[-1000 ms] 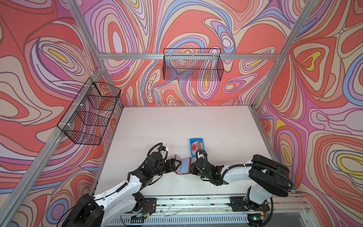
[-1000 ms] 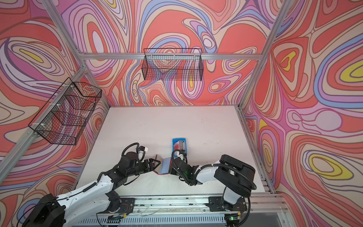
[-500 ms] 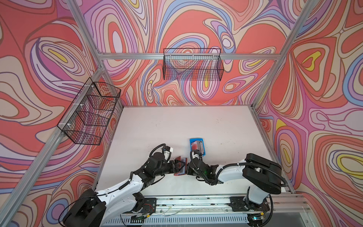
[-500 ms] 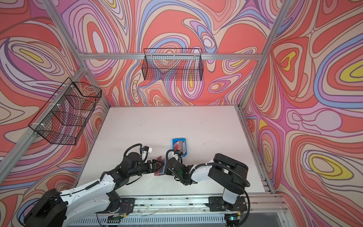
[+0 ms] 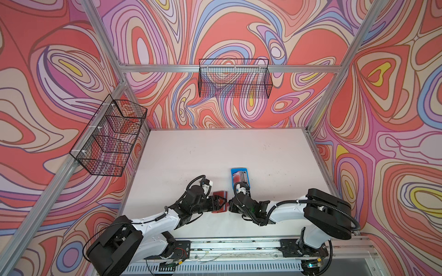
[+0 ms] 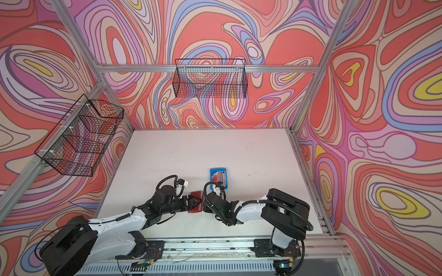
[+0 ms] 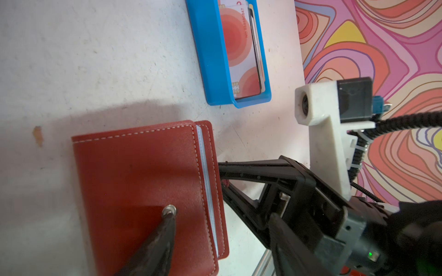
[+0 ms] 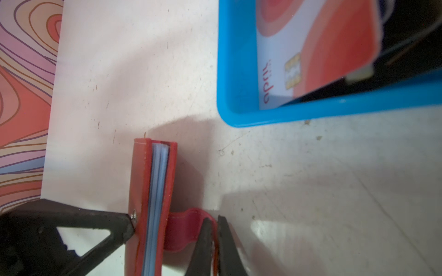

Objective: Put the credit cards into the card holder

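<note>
**Ana:** Where is the card holder point(image 7: 143, 186) now?

**Ben:** It is closed on the desk point(image 7: 95, 59), near the blue tray point(image 7: 208, 59), off the tray's short end that faces the arms. The credit cards point(image 7: 241, 47) are all inside that tray, leaning on edge. The white one with red circles is in front.

**Ana:** And the jaws?

**Ben:** The right gripper point(image 8: 216, 219) has its jaws closed on the tab strap point(image 8: 184, 229), which is unsnapped. The left gripper point(image 5: 220, 203) stands open and grips nothing. One fingertip point(image 7: 167, 224) rests on the snap stud point(image 7: 169, 211) of the cover.

**Ana:** How will the holder behave?

**Ben:** I think it is light and soft, so it will slide on the desk if nothing pins it. The strap is floppy, and pulling it alone may drag the whole booklet. It is better to press one cover down and lift the other by its stitched free edge. The clear sleeves point(image 8: 157, 191) look thin and limp.

**Ana:** And the cards?

**Ben:** They are stiff, thin and smooth, and probably slippery. I would pinch one across its flat faces, at the free upper edge.
</note>
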`<action>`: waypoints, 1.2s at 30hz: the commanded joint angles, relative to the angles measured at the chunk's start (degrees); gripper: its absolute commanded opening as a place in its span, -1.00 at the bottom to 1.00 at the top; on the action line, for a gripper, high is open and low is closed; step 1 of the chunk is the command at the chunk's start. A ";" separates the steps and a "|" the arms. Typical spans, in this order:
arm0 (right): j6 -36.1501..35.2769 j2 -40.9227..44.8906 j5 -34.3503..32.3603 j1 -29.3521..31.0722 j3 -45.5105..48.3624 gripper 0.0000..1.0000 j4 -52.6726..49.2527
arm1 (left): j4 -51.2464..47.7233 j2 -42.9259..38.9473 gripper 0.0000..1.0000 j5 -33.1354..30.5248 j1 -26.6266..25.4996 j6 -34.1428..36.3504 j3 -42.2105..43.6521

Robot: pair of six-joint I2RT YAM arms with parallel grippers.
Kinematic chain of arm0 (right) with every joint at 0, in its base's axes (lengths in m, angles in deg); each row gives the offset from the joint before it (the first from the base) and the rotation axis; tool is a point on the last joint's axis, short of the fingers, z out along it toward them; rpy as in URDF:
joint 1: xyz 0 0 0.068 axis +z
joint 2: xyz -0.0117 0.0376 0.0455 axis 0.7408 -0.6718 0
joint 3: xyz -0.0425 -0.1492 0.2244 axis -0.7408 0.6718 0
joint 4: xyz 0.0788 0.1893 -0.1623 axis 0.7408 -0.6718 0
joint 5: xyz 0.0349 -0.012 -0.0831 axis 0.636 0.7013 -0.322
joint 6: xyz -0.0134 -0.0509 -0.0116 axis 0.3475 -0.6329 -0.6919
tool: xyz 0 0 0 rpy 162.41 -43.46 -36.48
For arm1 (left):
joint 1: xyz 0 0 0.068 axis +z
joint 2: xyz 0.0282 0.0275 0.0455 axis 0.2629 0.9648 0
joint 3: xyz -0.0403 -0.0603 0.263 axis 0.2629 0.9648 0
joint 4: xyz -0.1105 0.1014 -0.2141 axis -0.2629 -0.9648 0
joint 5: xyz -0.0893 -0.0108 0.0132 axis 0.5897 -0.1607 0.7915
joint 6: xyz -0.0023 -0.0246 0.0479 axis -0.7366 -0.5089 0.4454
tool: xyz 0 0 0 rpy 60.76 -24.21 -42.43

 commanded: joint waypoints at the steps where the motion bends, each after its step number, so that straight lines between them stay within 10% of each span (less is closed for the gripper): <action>1: 0.61 2.10 -3.52 0.17 0.89 -1.00 -4.03 | 0.92 1.97 0.29 -1.85 -0.50 1.12 -0.88; 11: -0.11 7.62 -8.02 0.17 1.30 -1.00 -8.43 | 1.08 2.59 0.30 -5.94 -2.44 0.80 -0.87; 28: -2.31 -0.12 2.70 0.17 1.94 -1.00 9.08 | 7.40 0.81 0.31 -11.49 -3.02 -4.36 2.26; 36: -1.95 -0.80 2.04 0.17 1.68 -1.00 8.01 | -20.39 -16.25 0.33 -25.70 -2.52 0.20 -2.64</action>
